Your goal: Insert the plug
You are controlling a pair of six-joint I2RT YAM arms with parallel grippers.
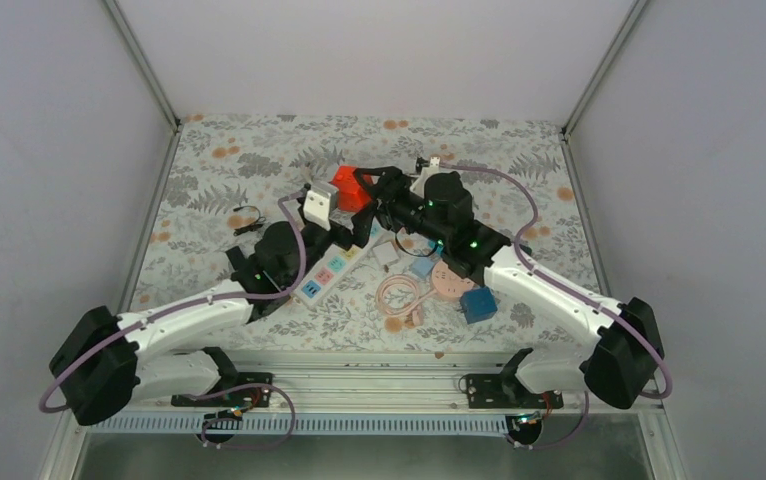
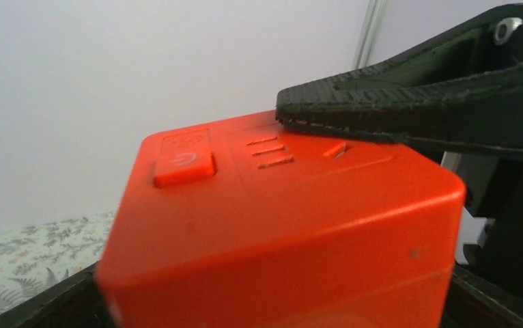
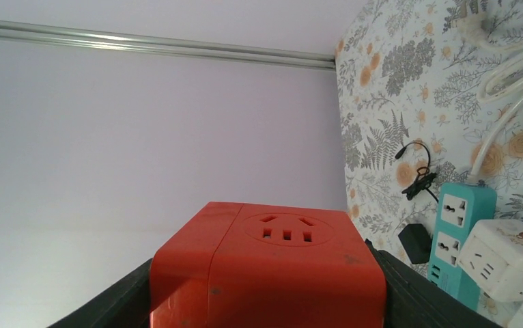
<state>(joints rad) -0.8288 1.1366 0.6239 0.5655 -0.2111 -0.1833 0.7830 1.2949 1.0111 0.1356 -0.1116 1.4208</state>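
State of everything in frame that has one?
red socket cube: held up, visible socket empty
right hand: shut on red socket cube
left hand: open, fingers flanking red socket cube
teal power strip: lying flat, visible sockets empty
white adapter: against strip, sockets empty

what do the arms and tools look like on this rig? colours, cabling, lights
Both the left arm and right arm have white link shells, bulky black joint housings, a mauve cable looping along each, and small green lights near the wrists. The left tool and right tool are black, with ribbed fingers.
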